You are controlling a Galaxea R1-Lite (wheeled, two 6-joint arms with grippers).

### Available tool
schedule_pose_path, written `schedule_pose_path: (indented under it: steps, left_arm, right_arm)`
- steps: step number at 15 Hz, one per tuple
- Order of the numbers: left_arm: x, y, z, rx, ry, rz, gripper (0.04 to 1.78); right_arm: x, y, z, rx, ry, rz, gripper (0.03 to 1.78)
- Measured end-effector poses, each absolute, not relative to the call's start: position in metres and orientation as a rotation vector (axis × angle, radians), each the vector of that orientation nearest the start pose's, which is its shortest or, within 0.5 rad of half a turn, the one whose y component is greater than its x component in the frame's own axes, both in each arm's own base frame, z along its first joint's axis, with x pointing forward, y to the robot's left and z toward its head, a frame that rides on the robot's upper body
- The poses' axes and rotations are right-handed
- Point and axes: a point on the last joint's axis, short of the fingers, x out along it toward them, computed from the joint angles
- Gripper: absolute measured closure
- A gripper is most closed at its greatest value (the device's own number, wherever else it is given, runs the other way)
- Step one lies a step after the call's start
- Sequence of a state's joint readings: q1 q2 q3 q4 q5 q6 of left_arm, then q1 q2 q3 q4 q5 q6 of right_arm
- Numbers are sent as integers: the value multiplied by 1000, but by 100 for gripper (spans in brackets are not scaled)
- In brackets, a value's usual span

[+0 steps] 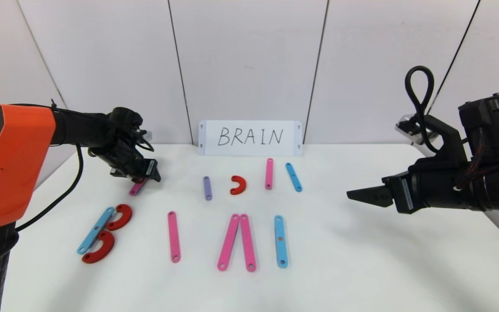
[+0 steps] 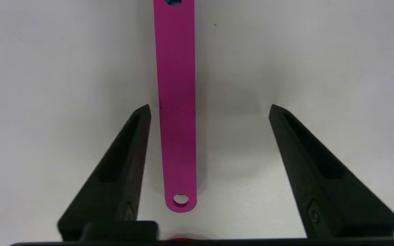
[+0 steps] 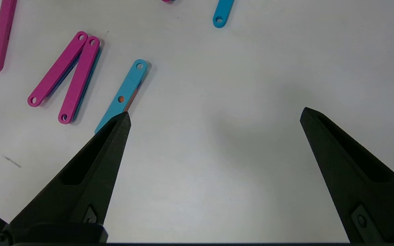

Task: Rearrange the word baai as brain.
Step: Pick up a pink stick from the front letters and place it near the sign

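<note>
My left gripper [image 1: 149, 175] [image 2: 209, 107] hangs open at the back left over a short magenta strip [image 1: 137, 187] [image 2: 176, 102]. The strip lies flat on the table between the jaws, close beside one finger. The front row holds a B made of a blue strip [image 1: 95, 229] and two red half-rings [image 1: 119, 216], then a pink strip [image 1: 173, 236], two pink strips [image 1: 236, 242] leaning together at the top, and a blue strip [image 1: 280, 241] [image 3: 125, 94]. My right gripper [image 1: 355, 195] [image 3: 215, 114] hovers open over bare table on the right.
Behind the front row lie a purple strip [image 1: 207, 187], a red half-ring [image 1: 238, 185], a pink strip [image 1: 269, 173] and a blue strip [image 1: 293, 177]. A white card [image 1: 251, 137] with handwritten BRAIN stands against the back wall.
</note>
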State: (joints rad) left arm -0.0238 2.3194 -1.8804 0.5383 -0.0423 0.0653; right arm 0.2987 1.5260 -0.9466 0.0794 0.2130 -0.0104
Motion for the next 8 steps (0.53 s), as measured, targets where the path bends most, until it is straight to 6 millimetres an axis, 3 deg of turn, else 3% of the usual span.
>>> schedule_pose_path:
  steps: [4,8]
  left_arm:
    - [451,-13,130,53,974,-97,13]
    - [445,-18,140,58,968,-104,7]
  right_arm:
    - [242,80,204,-41,666,498,8]
    - [242,80,203,-42,670,500,8]
